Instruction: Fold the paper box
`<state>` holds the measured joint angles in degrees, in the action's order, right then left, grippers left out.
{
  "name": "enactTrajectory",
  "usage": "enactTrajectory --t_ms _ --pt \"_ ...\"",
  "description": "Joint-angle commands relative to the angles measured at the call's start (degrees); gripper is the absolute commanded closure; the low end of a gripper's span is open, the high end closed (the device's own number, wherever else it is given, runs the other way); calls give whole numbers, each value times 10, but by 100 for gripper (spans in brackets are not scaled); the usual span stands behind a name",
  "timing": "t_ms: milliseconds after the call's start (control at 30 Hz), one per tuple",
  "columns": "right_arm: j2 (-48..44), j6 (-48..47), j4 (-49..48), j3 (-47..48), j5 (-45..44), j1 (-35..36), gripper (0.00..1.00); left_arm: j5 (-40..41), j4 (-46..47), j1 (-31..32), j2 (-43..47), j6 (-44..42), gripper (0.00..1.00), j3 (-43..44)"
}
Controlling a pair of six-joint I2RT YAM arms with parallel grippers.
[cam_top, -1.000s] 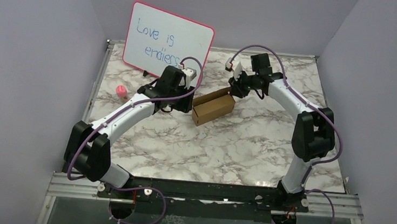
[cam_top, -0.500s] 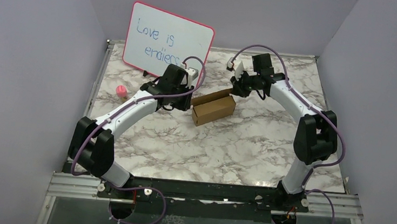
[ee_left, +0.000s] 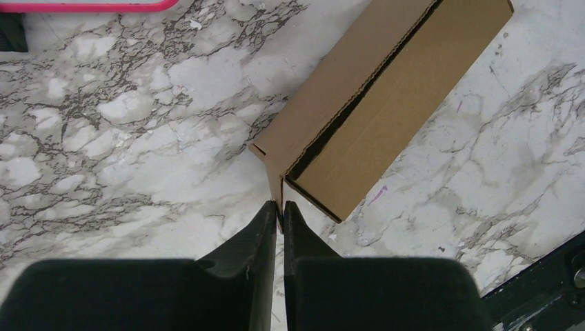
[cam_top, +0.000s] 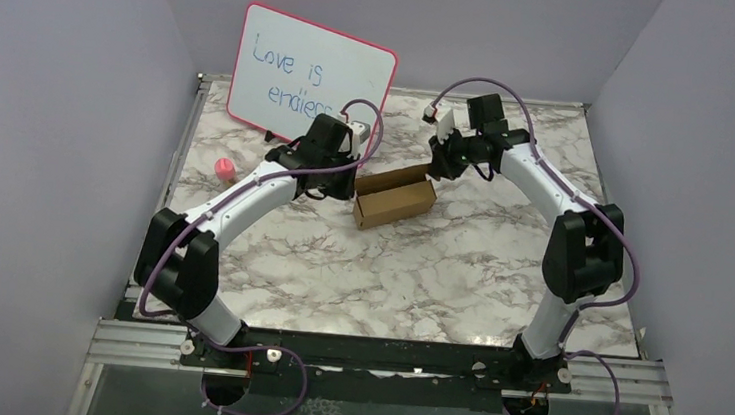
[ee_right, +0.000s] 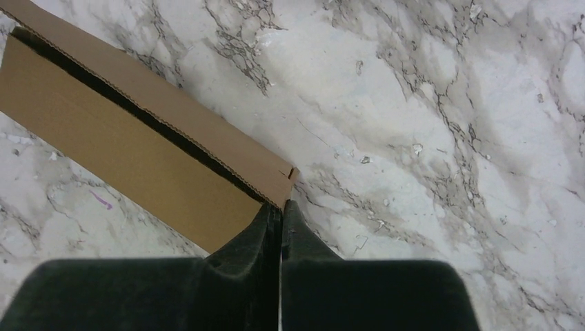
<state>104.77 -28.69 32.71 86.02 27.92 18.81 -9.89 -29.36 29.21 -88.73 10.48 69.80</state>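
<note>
1. Lying on the marble table (cam_top: 388, 270) in front of the whiteboard (cam_top: 305, 72), the paper box (cam_top: 394, 197) is showing plain brown cardboard, with a dark slit running along its lid.
2. Both arms are reaching inward. The left gripper (ee_left: 280, 207) and right gripper (ee_right: 281, 205) are clenching shut, each pointing at an opposite box corner.
3. Fingertips are covering those corners, making contact impossible to judge.
</note>
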Motion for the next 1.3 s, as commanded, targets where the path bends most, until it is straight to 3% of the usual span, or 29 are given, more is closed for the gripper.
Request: enactTrajectory --t_ms 0,400,1267 --pt "11 70 12 21 -2 12 99 -2 4 -3 -14 28 92 21" --pt "14 205 2 18 -77 43 99 -4 22 -3 -24 68 93 14" --pt "3 357 1 0 -149 86 99 -17 36 -3 -23 94 90 2"
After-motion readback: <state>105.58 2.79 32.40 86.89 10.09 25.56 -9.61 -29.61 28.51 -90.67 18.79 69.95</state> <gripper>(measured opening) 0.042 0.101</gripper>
